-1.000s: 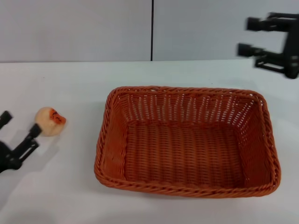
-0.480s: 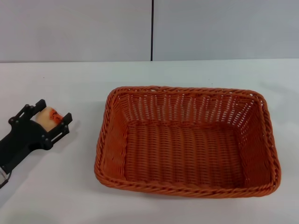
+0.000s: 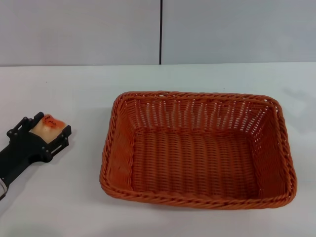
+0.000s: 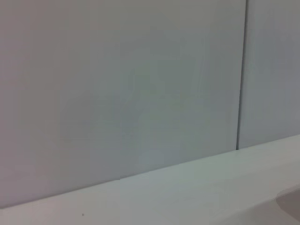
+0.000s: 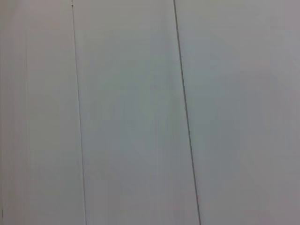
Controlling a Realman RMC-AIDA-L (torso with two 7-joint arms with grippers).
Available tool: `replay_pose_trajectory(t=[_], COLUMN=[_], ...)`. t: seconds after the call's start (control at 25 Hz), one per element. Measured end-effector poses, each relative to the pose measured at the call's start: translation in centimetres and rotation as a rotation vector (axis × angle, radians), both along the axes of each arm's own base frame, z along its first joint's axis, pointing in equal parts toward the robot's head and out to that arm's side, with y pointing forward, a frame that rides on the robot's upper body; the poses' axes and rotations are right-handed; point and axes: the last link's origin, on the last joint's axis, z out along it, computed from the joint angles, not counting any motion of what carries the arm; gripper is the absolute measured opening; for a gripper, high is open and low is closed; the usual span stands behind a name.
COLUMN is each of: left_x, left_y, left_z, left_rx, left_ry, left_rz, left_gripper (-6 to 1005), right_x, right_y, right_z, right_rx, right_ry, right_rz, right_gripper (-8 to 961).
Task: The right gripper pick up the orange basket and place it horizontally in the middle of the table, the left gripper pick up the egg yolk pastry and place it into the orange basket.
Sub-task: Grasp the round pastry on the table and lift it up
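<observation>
Now the left gripper [image 3: 48, 132] is low over the table [image 3: 207, 76], and the egg yolk pastry [image 3: 45, 124] sits between its two black fingers [image 3: 62, 137], one finger on each side of the ball. The fingers look closed around the pastry, grasping it, though I cannot tell if the ball is already lifted from the table or not. The orange basket [image 3: 196, 148] lies flat and open in the middle of the table, well apart from the fingers, on the side of the finger that is nearer to the middle; it is empty inside. The right gripper is not seen in any view, and its wrist camera shows only a grey wall [image 5: 131, 112]. So I judge the basket step is done and the pastry step is in hand. The next move, I think, calls for raising the pastry high enough to pass over the braided rim, carrying it sideways above the basket, and only then letting the fingers go.
</observation>
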Motion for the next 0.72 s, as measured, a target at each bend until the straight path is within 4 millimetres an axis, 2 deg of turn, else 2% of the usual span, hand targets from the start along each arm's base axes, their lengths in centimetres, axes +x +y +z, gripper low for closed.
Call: replay_pose_trajectory(t=[0.32,0.52,0.56,0.72], left_x=[-0.1,0.8,1.9,3.0], left_y=[-0.9,-1.5,-1.9,-2.3], left_z=[0.4,1.0,1.8,2.7], left_rx=[0.015,0.037,0.068,0.103], left_ry=[-0.022,-0.076,-0.134,-0.186], left_rz=[-0.007,-0.071,-0.141,-0.22], left_gripper=[736,553,516,347], right_x=[0.1,0.3,0.6,1.0], right_y=[0.1,0.0,-0.2,-0.4], right_z=[-0.2,-0.3,0.0,0.3], right_rx=[-0.007,-0.001,0.019,0.037], right_ry=[0.007,0.006,0.008,0.028], right_rz=[-0.004,-0.008,-0.015,-0.027], right_gripper=[536,535,535,535])
